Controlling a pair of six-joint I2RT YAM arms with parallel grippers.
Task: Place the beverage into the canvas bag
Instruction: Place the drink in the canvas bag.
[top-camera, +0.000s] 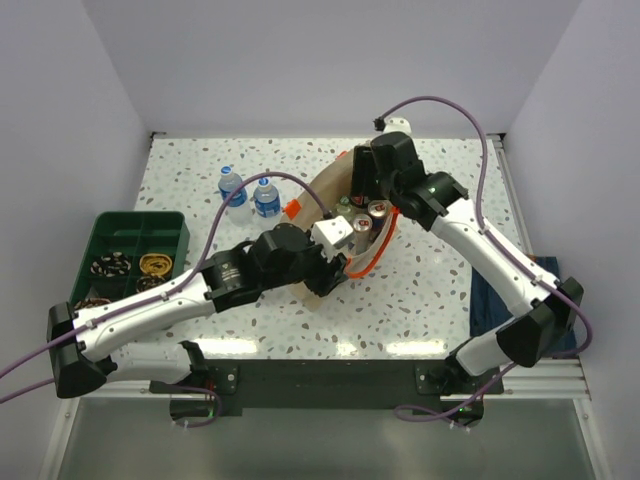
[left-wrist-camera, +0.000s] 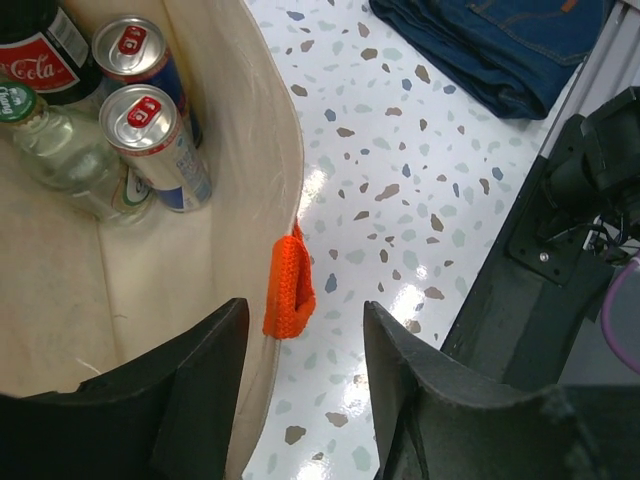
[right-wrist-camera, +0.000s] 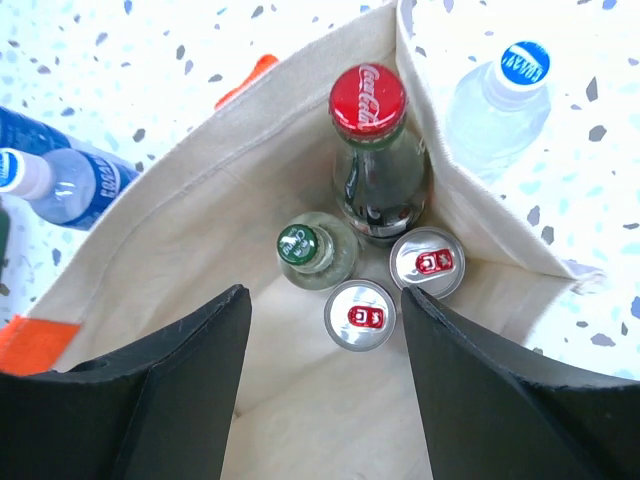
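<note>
The beige canvas bag (top-camera: 325, 188) stands mid-table with its mouth open. Inside it are a Coca-Cola bottle (right-wrist-camera: 367, 100), a green-capped bottle (right-wrist-camera: 303, 247) and two cans (right-wrist-camera: 360, 315), also seen in the left wrist view (left-wrist-camera: 150, 125). My right gripper (right-wrist-camera: 325, 380) is open and empty, just above the bag's mouth (top-camera: 372, 200). My left gripper (left-wrist-camera: 305, 400) is open at the bag's near rim (left-wrist-camera: 285, 150), one finger inside and one outside, next to the orange tab (left-wrist-camera: 290, 285). Two water bottles (top-camera: 232, 185) (top-camera: 266, 197) stand on the table left of the bag.
A green compartment tray (top-camera: 112, 228) with small items sits at the left. A folded blue cloth (top-camera: 545, 290) lies at the right edge, also in the left wrist view (left-wrist-camera: 490, 40). White walls enclose the table on three sides.
</note>
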